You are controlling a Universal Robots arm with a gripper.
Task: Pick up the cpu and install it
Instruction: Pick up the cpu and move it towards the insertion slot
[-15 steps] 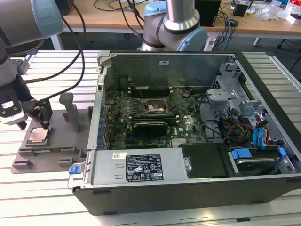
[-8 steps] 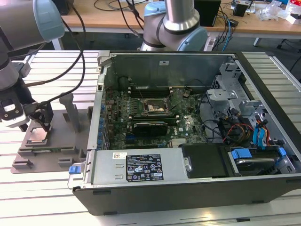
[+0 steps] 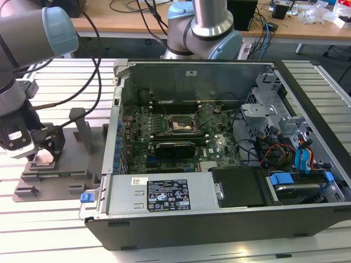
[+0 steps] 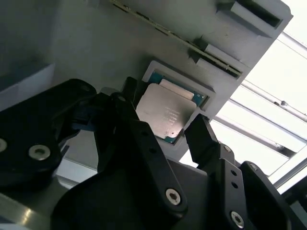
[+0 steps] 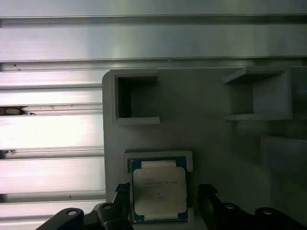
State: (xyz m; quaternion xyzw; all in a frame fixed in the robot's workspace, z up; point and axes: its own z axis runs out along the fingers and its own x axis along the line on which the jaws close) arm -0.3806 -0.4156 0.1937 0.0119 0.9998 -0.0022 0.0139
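Note:
The cpu (image 5: 158,191) is a flat square chip with a silver-grey top, lying in a shallow pocket of the grey plastic tray (image 5: 211,139). In the exterior view the cpu (image 3: 43,159) and tray (image 3: 66,175) lie at the left, outside the computer case. My gripper (image 5: 164,201) is low over the chip and open, with one black finger on each side. In the second wrist view the cpu (image 4: 167,114) rests flat in its pocket between the fingers (image 4: 201,136), with a small gap on one side. The motherboard socket (image 3: 180,125) lies open in the middle of the case.
The open computer case (image 3: 219,208) takes up the middle and right of the exterior view, with its side wall (image 3: 112,142) next to the tray. Upright tray posts (image 3: 81,129) stand near the gripper. Cables (image 3: 93,82) hang from the arm. A second robot base (image 3: 203,27) stands behind the case.

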